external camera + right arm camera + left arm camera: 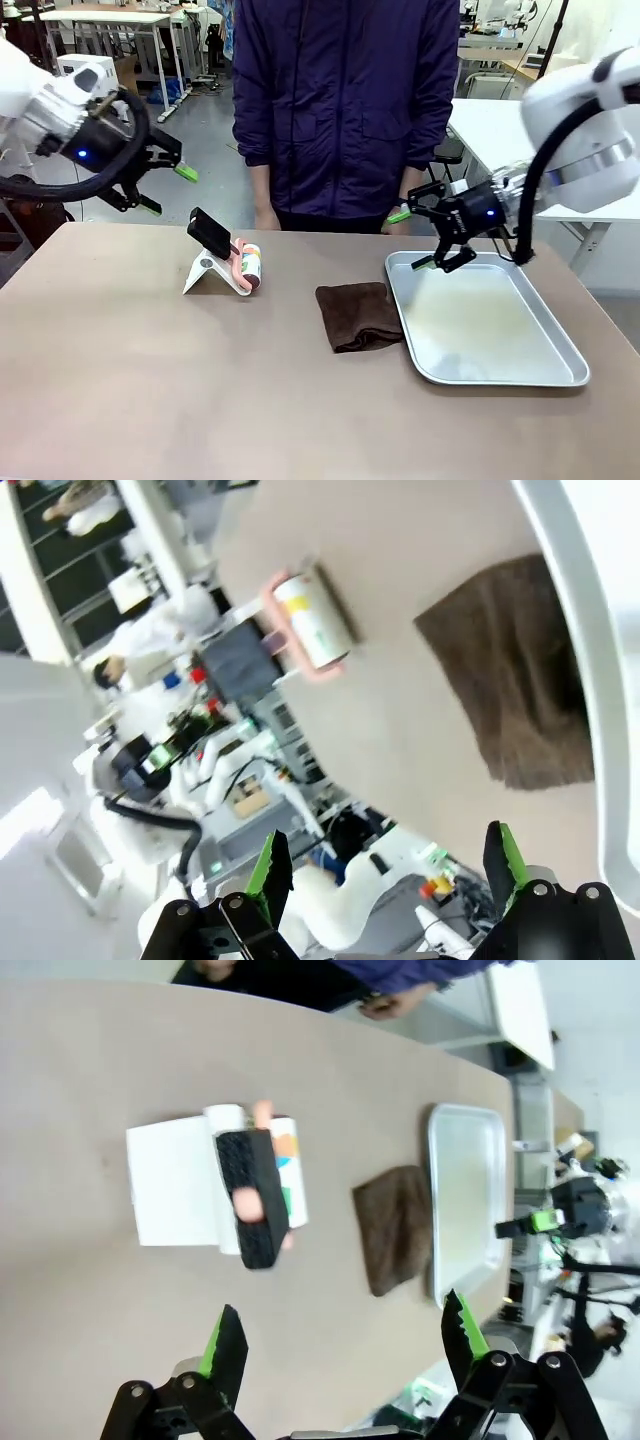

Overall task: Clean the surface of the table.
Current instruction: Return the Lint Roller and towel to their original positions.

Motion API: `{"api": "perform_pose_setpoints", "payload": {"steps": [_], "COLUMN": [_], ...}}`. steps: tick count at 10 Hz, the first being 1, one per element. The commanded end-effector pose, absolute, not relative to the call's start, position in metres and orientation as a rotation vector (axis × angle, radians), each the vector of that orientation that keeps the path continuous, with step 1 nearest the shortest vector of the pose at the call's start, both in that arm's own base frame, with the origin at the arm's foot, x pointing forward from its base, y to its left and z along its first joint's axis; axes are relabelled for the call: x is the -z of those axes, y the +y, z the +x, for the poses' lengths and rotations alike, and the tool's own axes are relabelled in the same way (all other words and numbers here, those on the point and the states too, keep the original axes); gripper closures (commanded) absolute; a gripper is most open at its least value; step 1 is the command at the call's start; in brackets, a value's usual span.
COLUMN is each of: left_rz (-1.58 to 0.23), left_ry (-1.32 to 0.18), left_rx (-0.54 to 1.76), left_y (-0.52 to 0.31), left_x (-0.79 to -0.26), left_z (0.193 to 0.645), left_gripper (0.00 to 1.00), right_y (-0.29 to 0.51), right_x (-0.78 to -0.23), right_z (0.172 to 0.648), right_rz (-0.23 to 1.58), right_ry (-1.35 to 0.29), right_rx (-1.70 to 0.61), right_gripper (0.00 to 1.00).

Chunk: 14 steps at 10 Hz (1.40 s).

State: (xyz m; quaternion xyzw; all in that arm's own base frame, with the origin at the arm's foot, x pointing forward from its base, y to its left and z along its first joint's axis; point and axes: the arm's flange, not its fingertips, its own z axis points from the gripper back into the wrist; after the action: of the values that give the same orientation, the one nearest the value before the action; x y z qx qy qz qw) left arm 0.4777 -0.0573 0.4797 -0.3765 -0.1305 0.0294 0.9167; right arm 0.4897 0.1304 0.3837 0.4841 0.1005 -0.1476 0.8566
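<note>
Front view, matte table (150,380), shiny rectangular tray (560,372), folded brown cloth (358,315)

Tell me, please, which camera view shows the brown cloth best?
The front view: the brown cloth lies whole and unblocked on the table, its edge at the tray. The left wrist view shows it somewhat larger; the right wrist view shows it tilted beside the tray's rim.

Table (120,380): one — taupe-brown
Metal tray (560,375): one
Brown cloth (358,315): one
Lint roller (246,265): one — beside a white stand (205,272)
Grippers: two — left (167,188), right (417,238)
Person (345,100): one
</note>
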Motion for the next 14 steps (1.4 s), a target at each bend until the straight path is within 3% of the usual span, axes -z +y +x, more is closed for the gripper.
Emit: {"api": "perform_pose_setpoints", "payload": {"steps": [1, 4, 6, 10, 11, 12, 14], "left_rz": [-0.927, -1.148, -1.293, -1.537, -1.502, -1.450, -1.450], "left_ry": [-0.298, -0.326, -0.338, -0.519, -0.464, -0.492, -0.492], "left_rx": [-0.009, 0.026, 0.032, 0.120, 0.114, 0.056, 0.056], "left_y": [-0.036, 0.005, 0.039, 0.082, 0.078, 0.080, 0.080], "left_x": [-0.469, -0.446, -0.408, -0.325, -0.321, -0.340, -0.340], "left_z": [0.449, 0.407, 0.382, 0.391, 0.399, 0.365, 0.365], "left_gripper": [0.00, 0.00, 0.00, 0.00, 0.00, 0.00, 0.00], "right_y": [0.096, 0.053, 0.014, -0.022, -0.013, -0.032, -0.032], "right_x": [-0.373, -0.365, -0.368, -0.371, -0.365, -0.369, -0.369], "right_z": [0.467, 0.429, 0.389, 0.371, 0.377, 0.373, 0.373], "right_rz": [1.197, 1.389, 1.459, 1.407, 1.327, 1.455, 1.455], "right_ry": [0.263, 0.329, 0.239, 0.082, 0.035, 0.133, 0.133], "right_rx": [0.245, 0.214, 0.204, 0.328, 0.380, 0.313, 0.313], "right_gripper": [0.00, 0.00, 0.00, 0.00, 0.00, 0.00, 0.00]}}
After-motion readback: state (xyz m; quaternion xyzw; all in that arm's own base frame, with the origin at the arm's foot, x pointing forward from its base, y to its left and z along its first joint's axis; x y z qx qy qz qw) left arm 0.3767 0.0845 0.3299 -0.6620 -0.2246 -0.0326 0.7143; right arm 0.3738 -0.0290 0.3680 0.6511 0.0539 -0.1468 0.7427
